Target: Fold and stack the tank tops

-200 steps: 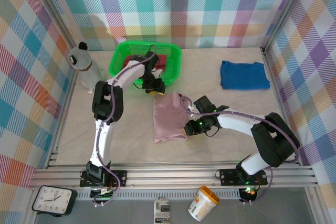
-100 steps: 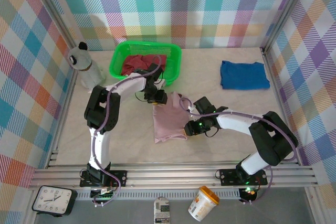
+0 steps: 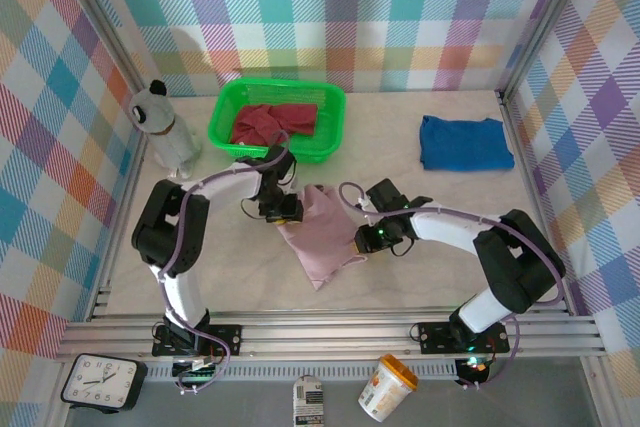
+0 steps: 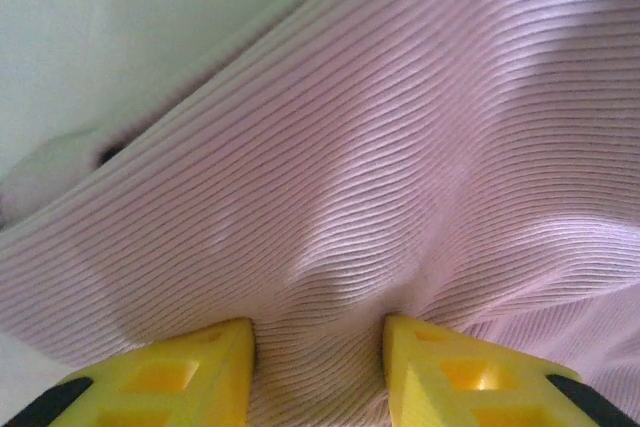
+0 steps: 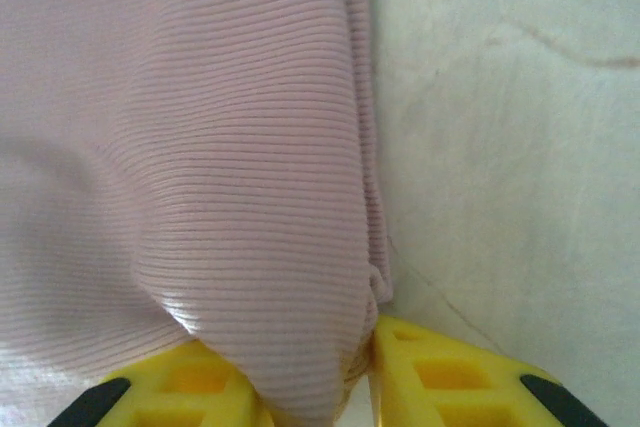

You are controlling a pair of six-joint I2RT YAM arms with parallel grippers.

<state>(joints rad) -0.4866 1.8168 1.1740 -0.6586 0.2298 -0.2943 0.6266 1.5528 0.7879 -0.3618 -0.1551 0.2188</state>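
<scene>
two arms bent low: left pincer (image 3: 283,210) and right pincer (image 3: 362,240) pinch mauve top (image 3: 322,245).

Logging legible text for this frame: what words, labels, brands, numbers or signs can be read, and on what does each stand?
No text can be quoted; nothing reads clearly.
On the clock: dial markings, too small to read.
On the small white packet: dark print, blurred.
On the yellow-lidded tub: label print, blurred.
On the pink tank top: plain ribbed cloth, no print showing.
</scene>
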